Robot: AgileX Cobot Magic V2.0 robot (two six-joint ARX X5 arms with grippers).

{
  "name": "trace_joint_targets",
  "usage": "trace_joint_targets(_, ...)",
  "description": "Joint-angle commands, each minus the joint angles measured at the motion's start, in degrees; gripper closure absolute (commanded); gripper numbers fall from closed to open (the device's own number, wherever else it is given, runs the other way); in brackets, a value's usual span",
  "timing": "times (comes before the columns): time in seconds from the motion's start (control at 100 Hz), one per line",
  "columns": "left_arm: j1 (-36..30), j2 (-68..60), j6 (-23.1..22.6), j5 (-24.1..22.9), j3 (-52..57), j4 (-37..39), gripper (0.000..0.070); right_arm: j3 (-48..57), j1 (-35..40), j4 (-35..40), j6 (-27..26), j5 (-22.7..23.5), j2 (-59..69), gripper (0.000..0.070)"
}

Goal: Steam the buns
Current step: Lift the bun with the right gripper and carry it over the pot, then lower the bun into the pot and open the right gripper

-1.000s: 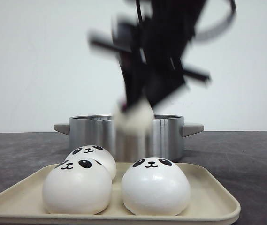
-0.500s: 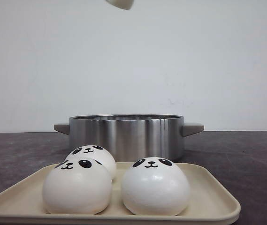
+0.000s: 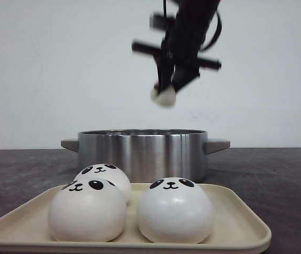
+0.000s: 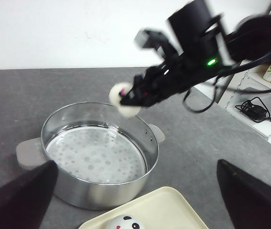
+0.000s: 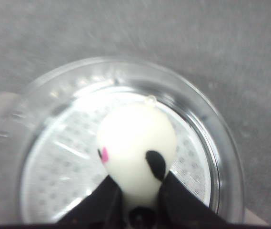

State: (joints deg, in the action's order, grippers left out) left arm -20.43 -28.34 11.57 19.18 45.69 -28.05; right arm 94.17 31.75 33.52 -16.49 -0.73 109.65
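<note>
Three white panda buns sit on a cream tray (image 3: 240, 222): front left (image 3: 87, 210), front right (image 3: 175, 210) and one behind (image 3: 103, 177). One of them shows at the edge of the left wrist view (image 4: 125, 223). My right gripper (image 3: 167, 90) is shut on a fourth bun (image 3: 164, 96) and holds it high above the steel steamer pot (image 3: 142, 152). In the right wrist view the squeezed bun (image 5: 136, 145) hangs over the pot's perforated floor (image 5: 54, 171). The left wrist view shows that bun (image 4: 124, 99) above the pot (image 4: 97, 157). My left gripper (image 4: 135, 200) is open and empty.
The pot has side handles (image 3: 217, 144) and stands behind the tray on a dark grey table (image 3: 282, 180). A white shelf with a black cable (image 4: 254, 110) stands off to one side in the left wrist view.
The right arm with its bun rose out of the front view half a second ago and has come back down into view, higher above the pot than a second ago.
</note>
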Motion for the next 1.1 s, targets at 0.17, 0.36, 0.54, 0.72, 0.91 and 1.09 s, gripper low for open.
trace_joint_targets(0.17, -0.22, -0.13, -0.37, -1.18, 0.96, 0.24, 0.0, 1.53, -0.5, -2.03, 0.85, 2.25, 7.61, 0.07)
trace_joint_targets(0.36, -0.22, -0.13, -0.35, -1.22, 0.96, -1.16, 0.0, 1.53, -0.5, -4.66, 0.9, 2.16, 10.21, 0.063)
trace_joint_targets(0.54, -0.22, -0.13, -0.35, -1.42, 0.96, -2.19, 0.0, 1.53, -0.59, -5.18, 0.94, 1.46, 10.62, 0.0517)
trace_joint_targets(0.72, -0.22, -0.13, -0.37, -1.42, 0.96, -2.4, 0.0, 1.53, -0.9, -4.7, 0.87, 0.52, 10.62, 0.0399)
trace_joint_targets(0.91, -0.22, -0.13, -0.37, -1.42, 0.96, -2.4, 0.0, 1.53, -0.92, -3.72, 0.9, 0.55, 10.62, 0.0281)
trace_joint_targets(1.09, -0.22, -0.13, -0.11, -1.4, 0.96, -2.4, 0.0, 1.53, -0.92, -3.93, 0.33, 0.79, 10.62, 0.0199)
